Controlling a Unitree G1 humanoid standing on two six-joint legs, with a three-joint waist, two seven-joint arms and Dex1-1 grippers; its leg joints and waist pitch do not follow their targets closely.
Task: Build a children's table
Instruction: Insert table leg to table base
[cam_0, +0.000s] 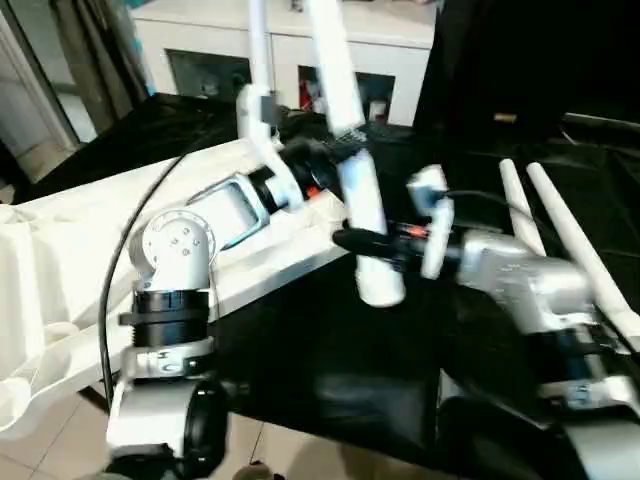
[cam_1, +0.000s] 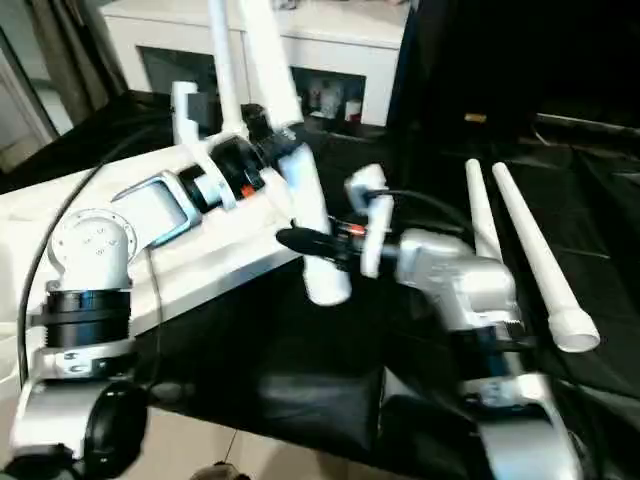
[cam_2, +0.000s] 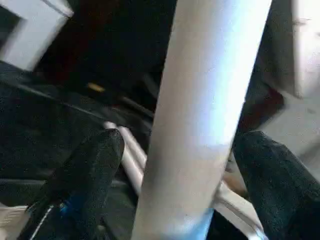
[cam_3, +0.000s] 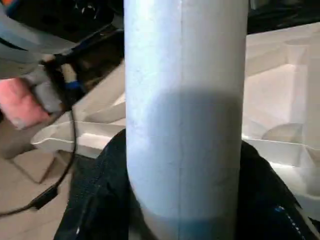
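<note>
The children's table top (cam_0: 70, 250) lies ribbed side up on the left. A white tube leg (cam_0: 340, 80) stands tilted above the black surface, its lower end near the top's edge. My right gripper (cam_0: 365, 245) is shut on this leg near its lower end, and the fingers (cam_3: 100, 195) press both of its sides. Higher up, my left gripper (cam_0: 335, 150) is open around the same leg, one finger (cam_2: 90, 175) standing clear of it. Another leg (cam_0: 258, 50) rises behind the left gripper, its base hidden. Two legs (cam_1: 480, 215) (cam_1: 535, 255) lie side by side at the right.
A black cloth (cam_0: 330, 360) covers the work surface. A white cabinet (cam_0: 400, 60) with glass-fronted compartments stands at the back. Tiled floor (cam_0: 40, 450) shows at the lower left. A black cable (cam_0: 110, 300) hangs along my left forearm.
</note>
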